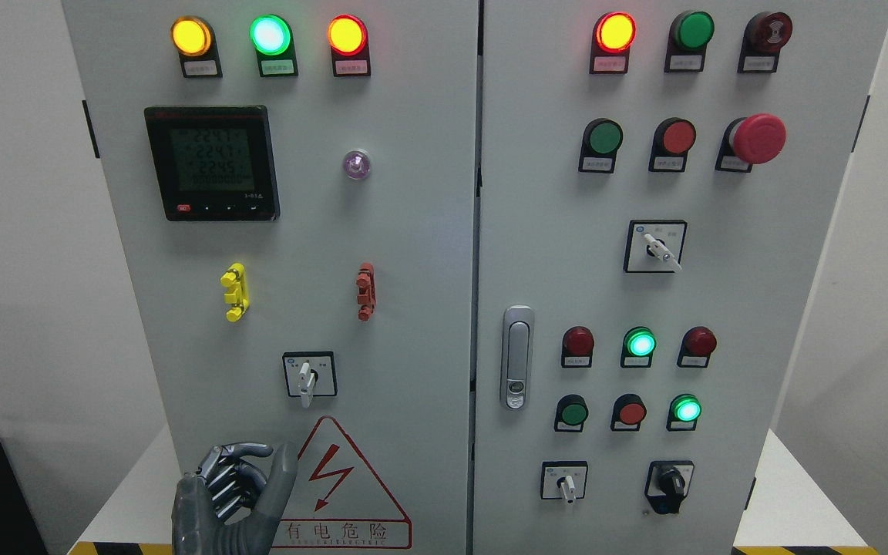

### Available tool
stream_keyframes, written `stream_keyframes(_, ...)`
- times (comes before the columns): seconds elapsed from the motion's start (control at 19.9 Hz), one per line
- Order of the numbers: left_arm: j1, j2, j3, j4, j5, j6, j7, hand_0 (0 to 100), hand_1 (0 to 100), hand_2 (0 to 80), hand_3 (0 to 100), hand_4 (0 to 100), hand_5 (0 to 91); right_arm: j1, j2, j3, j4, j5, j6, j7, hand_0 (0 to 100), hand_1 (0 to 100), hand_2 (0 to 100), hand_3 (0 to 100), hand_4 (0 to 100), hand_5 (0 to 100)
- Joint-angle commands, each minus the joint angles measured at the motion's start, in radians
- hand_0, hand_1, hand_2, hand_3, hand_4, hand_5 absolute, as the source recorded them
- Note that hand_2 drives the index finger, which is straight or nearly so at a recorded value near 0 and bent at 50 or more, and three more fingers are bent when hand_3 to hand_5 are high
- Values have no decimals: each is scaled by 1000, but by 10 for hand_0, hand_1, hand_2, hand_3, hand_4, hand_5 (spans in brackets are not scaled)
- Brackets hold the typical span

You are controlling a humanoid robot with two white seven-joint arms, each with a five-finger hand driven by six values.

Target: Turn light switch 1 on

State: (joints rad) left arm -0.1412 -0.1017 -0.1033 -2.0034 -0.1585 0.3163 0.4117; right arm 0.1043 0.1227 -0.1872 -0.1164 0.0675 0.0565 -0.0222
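Observation:
A grey control cabinet (413,231) with two doors fills the head view. On the left door, a small white-handled rotary switch (307,376) sits in a black-framed plate, its handle pointing straight down. My left hand (237,486) is at the lower left, just below and to the left of that switch, not touching it. Its fingers are curled in and the thumb sticks up, with nothing held. The right hand does not show.
Lit yellow (191,36), green (270,35) and red (347,35) lamps top the left door, above a digital meter (211,162). The right door carries a handle (517,357), push buttons, a red emergency button (756,139) and further rotary switches (656,247) (565,482). A warning triangle (340,482) lies beside my hand.

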Motion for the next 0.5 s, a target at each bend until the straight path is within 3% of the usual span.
stream_keyframes(0.0, -44, -21, -76, 8, -9, 47, 51, 0, 529, 533, 881, 916, 852, 0, 0, 0, 1, 0, 0, -1, 0, 0, 0, 0, 0, 0)
stream_keyframes(0.15, -46, -21, -81, 12, -10, 52, 59, 0, 532, 538, 889, 916, 853, 0, 0, 0, 0, 0, 0, 1, 0, 0, 0, 0, 0, 0)
stream_keyframes(0.35, -58, -24, -102, 20, -59, 56, 62, 0, 539, 539, 900, 920, 855, 0, 0, 0, 0, 0, 0, -1, 0, 0, 0, 0, 0, 0)
stream_keyframes(0.45, -61, -26, -104, 22, -61, 58, 90, 0, 540, 543, 915, 931, 862, 0, 0, 0, 0, 0, 0, -1, 0, 0, 0, 0, 0, 0)
